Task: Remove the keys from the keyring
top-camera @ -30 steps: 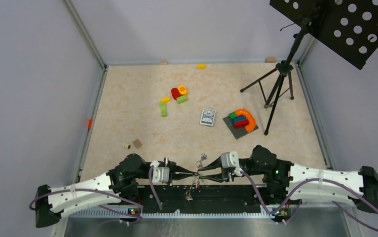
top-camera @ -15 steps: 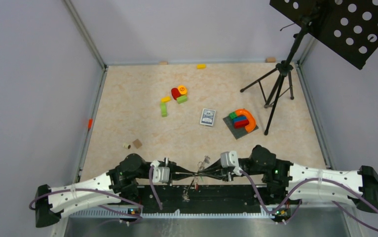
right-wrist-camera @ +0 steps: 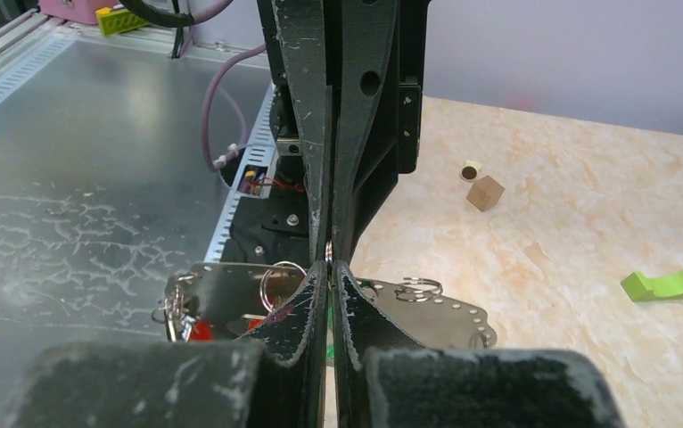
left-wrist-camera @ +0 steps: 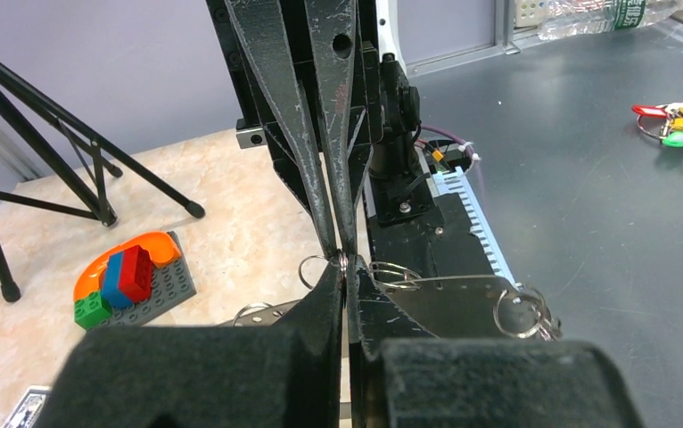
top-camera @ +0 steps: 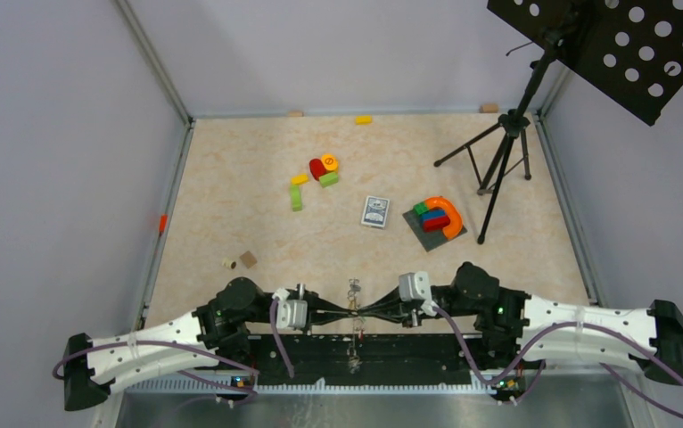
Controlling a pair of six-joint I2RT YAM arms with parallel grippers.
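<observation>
My left gripper [top-camera: 347, 311] and right gripper [top-camera: 362, 310] meet tip to tip over the table's near edge. Both are shut on the keyring [top-camera: 354, 309]. In the left wrist view a thin ring edge [left-wrist-camera: 342, 261] sits pinched where the two pairs of tips touch. A grey metal band [left-wrist-camera: 445, 287] with small split rings [left-wrist-camera: 520, 312] runs across below them. The right wrist view shows the same band [right-wrist-camera: 449, 314], a split ring [right-wrist-camera: 277, 281] and a red-tagged key [right-wrist-camera: 197, 330] hanging at the left. Keys [top-camera: 353, 287] show above the tips and others [top-camera: 355, 337] dangle below.
A second bunch of keys with coloured tags [left-wrist-camera: 681, 125] lies on the grey metal sheet. On the table are a card box [top-camera: 374, 211], a grey plate with blocks and an orange arch [top-camera: 435, 220], loose blocks [top-camera: 322, 169], small wooden pieces [top-camera: 247, 259] and a tripod [top-camera: 501, 156].
My right gripper has shut on the keyring opposite the left one. The keys have swung from a slant into a straight line across the tips.
</observation>
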